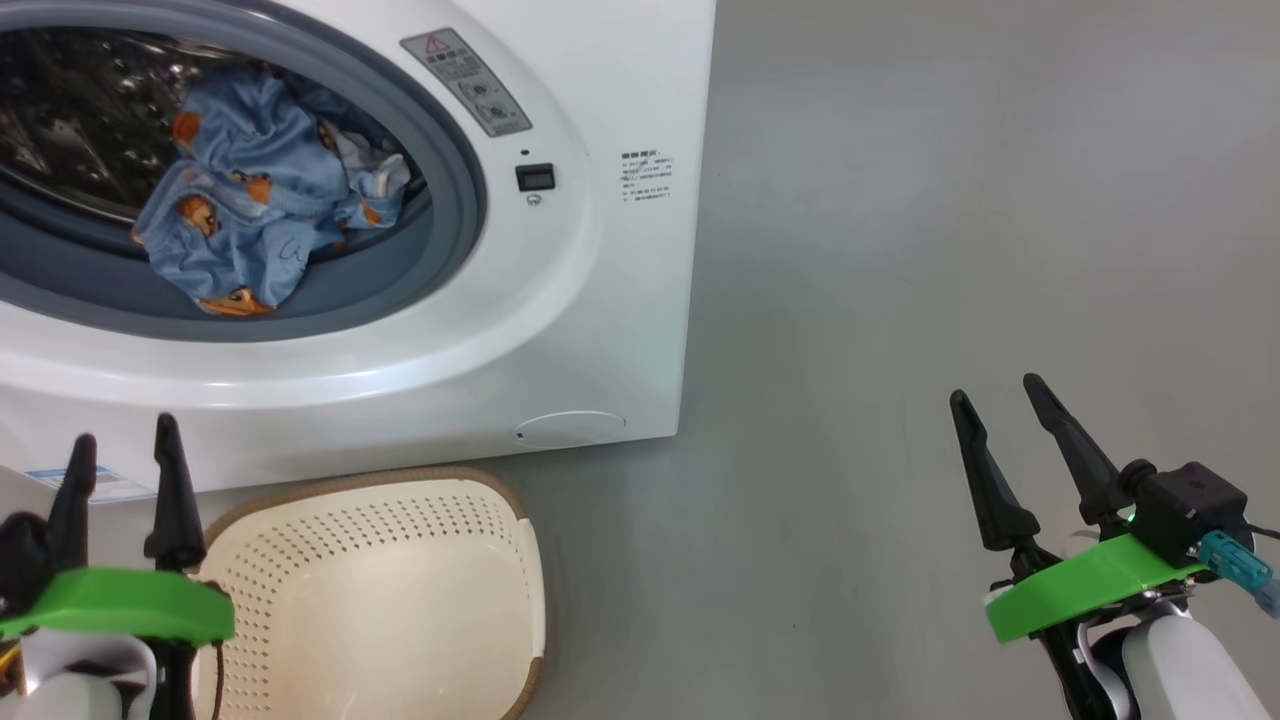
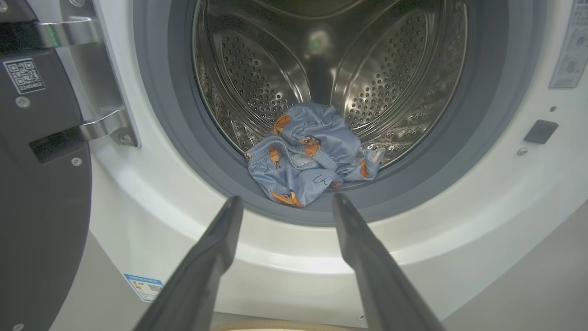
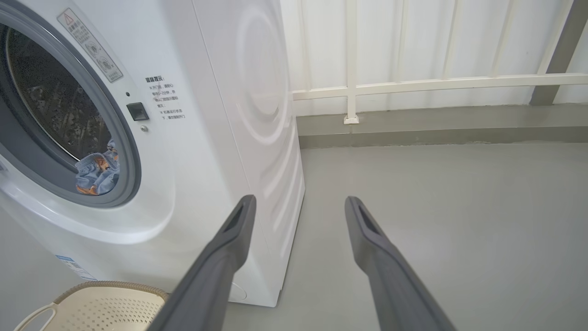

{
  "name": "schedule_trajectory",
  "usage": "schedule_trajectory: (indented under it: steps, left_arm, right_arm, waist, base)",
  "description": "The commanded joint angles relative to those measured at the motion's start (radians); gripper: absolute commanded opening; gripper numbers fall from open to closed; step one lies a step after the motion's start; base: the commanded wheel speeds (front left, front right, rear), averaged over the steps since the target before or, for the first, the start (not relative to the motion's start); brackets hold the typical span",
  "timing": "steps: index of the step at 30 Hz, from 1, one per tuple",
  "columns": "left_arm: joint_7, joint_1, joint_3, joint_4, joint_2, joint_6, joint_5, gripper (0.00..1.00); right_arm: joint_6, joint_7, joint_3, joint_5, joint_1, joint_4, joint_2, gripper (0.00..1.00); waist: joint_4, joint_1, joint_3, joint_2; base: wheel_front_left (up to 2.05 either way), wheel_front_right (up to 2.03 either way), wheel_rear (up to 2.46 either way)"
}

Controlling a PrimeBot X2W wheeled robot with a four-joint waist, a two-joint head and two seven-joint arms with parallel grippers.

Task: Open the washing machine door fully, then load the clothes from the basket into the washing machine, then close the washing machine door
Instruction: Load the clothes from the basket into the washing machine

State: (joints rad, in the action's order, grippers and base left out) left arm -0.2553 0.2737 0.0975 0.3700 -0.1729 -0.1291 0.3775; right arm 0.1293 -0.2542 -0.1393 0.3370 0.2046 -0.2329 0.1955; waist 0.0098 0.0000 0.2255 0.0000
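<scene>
The white washing machine stands with its door swung open to the left, its dark inner face and hinge showing in the left wrist view. Blue clothes with orange prints lie at the drum's front lip, partly on the grey seal. The cream basket sits on the floor before the machine with nothing showing inside it. My left gripper is open above the basket's left rim, fingers pointing at the drum mouth. My right gripper is open over bare floor to the right.
Grey floor stretches to the right of the machine. A white railing and a low kerb run along the back wall. The basket's rim and a white handle show at the machine's foot.
</scene>
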Motion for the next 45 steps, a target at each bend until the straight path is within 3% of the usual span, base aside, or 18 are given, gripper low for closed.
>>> schedule_trajectory:
  steps: [1,24,45]
  left_arm:
    - [-0.006,-0.014,0.038,-0.035,-0.031,-0.002,0.007,1.00]
    - [-0.006,-0.192,0.092,-0.171,-0.006,-0.002,0.017,1.00]
    - [-0.006,-0.201,0.088,-0.185,-0.003,-0.002,0.021,1.00]
  right_arm:
    - [0.001,-0.008,-0.018,0.011,-0.014,0.025,0.011,1.00]
    - [0.001,-0.008,0.002,0.018,-0.076,0.033,0.009,1.00]
    - [0.001,-0.008,0.013,0.017,-0.080,0.037,0.009,1.00]
  waist:
    - [0.005,0.0000,-0.011,0.0000]
    - [0.006,0.0000,-0.064,0.0000]
    - [0.012,0.0000,-0.063,0.0000]
  base:
    - [0.00,0.00,0.00]
    - [0.00,0.00,0.00]
    - [0.00,0.00,0.00]
